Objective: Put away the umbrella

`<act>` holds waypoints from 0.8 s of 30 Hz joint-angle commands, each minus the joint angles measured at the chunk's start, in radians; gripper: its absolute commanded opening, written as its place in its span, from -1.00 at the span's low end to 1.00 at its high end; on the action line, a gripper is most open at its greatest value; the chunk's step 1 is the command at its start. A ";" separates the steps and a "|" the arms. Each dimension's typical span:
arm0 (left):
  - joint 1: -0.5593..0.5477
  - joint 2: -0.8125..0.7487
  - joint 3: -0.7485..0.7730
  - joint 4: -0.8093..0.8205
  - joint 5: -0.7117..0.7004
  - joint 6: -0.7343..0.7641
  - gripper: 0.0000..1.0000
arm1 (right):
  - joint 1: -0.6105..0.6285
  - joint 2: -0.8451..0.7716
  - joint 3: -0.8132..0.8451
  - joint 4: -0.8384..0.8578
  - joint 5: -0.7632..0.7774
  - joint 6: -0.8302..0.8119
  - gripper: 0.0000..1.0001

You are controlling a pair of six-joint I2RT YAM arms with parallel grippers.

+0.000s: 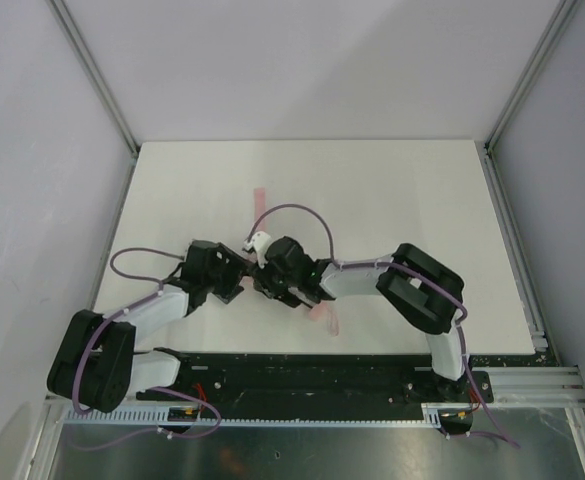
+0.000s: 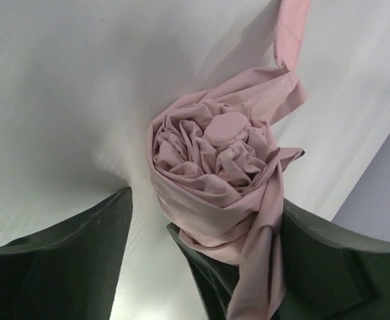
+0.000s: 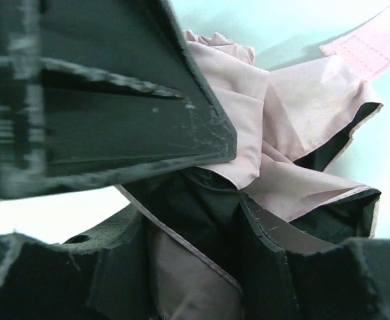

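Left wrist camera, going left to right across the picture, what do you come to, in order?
Dark finger → bare strip of table → rolled pink umbrella → other dark finger.

Bench [image 1: 402, 190]: white, flat, matte top filling the middle of the overhead view.
Walls [image 1: 302, 60]: plain pale grey panels on the far side and both flanks.
Frame posts [image 1: 95, 75]: bare aluminium, rising from the far corners of the bench.
Base plate [image 1: 312, 372]: black, lying along the near edge of the bench.
Cable duct [image 1: 302, 423]: white, slotted, just in front of the base plate.
Metal sheet [image 1: 322, 455]: brushed, nearest the camera.
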 commanded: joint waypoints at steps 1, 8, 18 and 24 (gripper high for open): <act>-0.002 0.028 0.013 -0.072 0.026 0.047 0.64 | -0.108 -0.019 -0.036 -0.026 -0.319 0.155 -1.00; -0.027 0.054 0.020 -0.070 0.040 0.030 0.72 | -0.216 0.026 -0.045 0.201 -0.677 0.504 -1.00; -0.054 0.053 0.029 -0.059 0.056 -0.009 0.55 | -0.249 0.180 -0.060 0.749 -0.834 1.113 -1.00; -0.056 0.009 0.027 -0.019 0.065 -0.014 -0.08 | -0.243 0.176 -0.065 0.765 -0.832 1.156 -1.00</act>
